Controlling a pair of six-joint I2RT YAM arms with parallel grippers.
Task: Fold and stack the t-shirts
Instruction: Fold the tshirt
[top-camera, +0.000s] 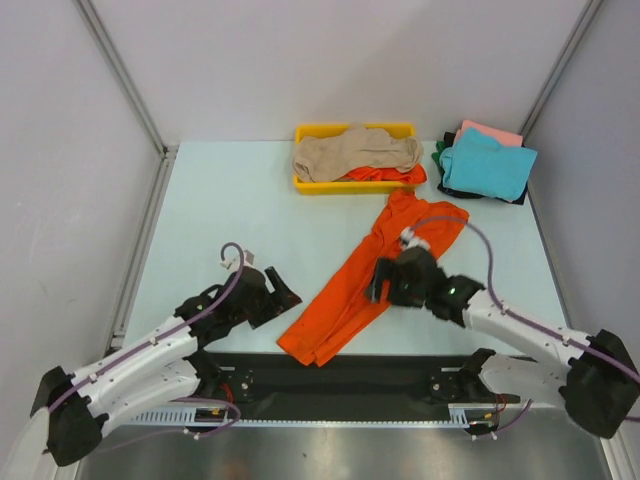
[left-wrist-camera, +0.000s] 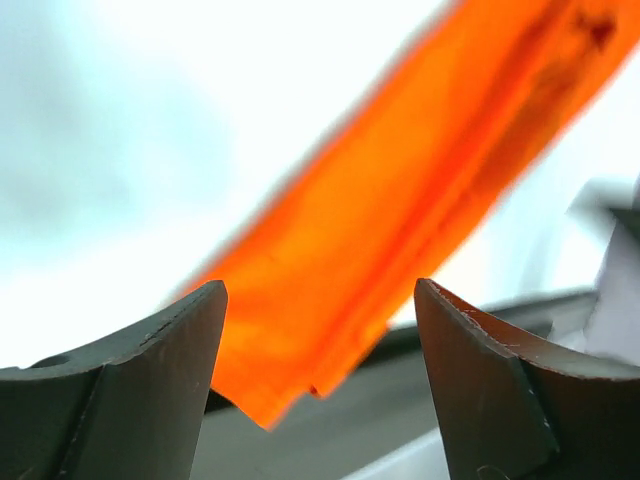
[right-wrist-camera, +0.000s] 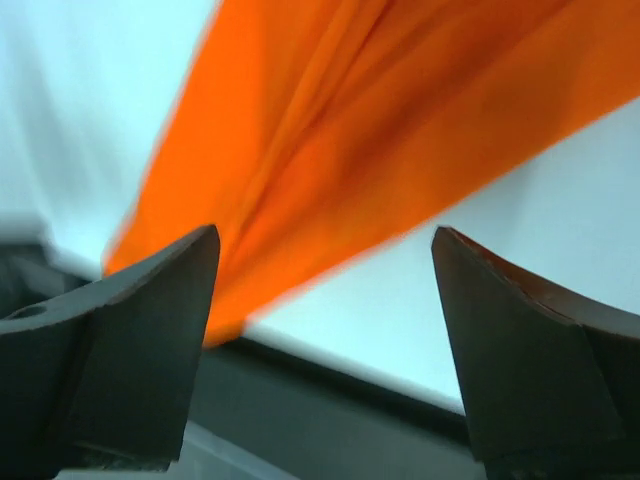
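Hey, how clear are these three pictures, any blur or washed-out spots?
Top external: sharp except for the blurred right arm, and evenly lit, the orange t-shirt crisp on the table. Left wrist: shirt smeared by blur, table blown out to white. Right wrist: shirt streaked with blur too, the right end effector in sharper focus.

Orange t-shirt (top-camera: 340, 300) stretched out in front of the yellow tray (top-camera: 330, 187)
It lay flat in a narrow, rumpled diagonal strip, its far end just before the tray; a beige t-shirt (top-camera: 350, 152) sat bunched inside the tray over more orange cloth (top-camera: 385, 174); right of the tray, a teal t-shirt (top-camera: 487, 165) topped a folded stack, a pink t-shirt (top-camera: 492, 132) and a dark green t-shirt (top-camera: 440, 156) showing beneath.
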